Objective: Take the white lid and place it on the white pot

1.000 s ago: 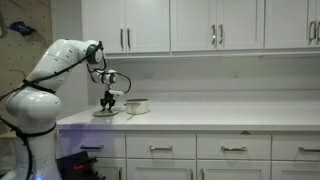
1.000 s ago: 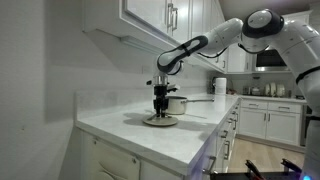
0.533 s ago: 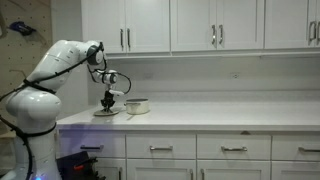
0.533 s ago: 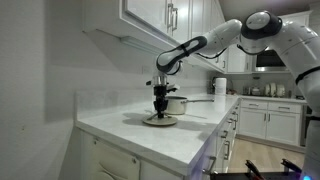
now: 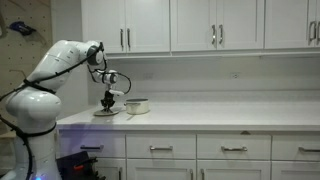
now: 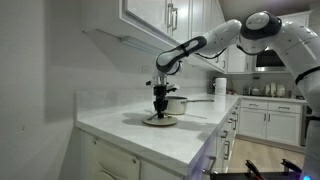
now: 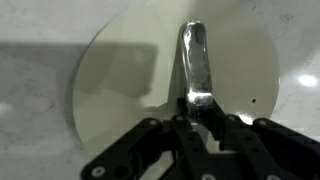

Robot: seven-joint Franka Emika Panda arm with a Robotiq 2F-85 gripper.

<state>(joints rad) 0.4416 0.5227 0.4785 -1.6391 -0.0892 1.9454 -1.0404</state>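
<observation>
The white lid (image 7: 120,70) fills the wrist view: round, whitish, with a shiny metal strap handle (image 7: 193,50) and a small vent hole. It lies flat on the marble counter. My gripper (image 7: 198,108) is down on it, its fingers closed on either side of the handle's near end. In both exterior views the gripper (image 5: 108,100) (image 6: 160,104) stands upright over the lid (image 5: 106,113) (image 6: 161,121). The white pot (image 5: 137,105) (image 6: 178,103) stands uncovered on the counter right beside the lid, not touching it.
The counter (image 5: 210,118) (image 6: 120,125) runs along the wall under upper cabinets (image 5: 170,25). A white canister (image 6: 219,86) stands farther back behind the pot. The counter's front edge is close to the lid.
</observation>
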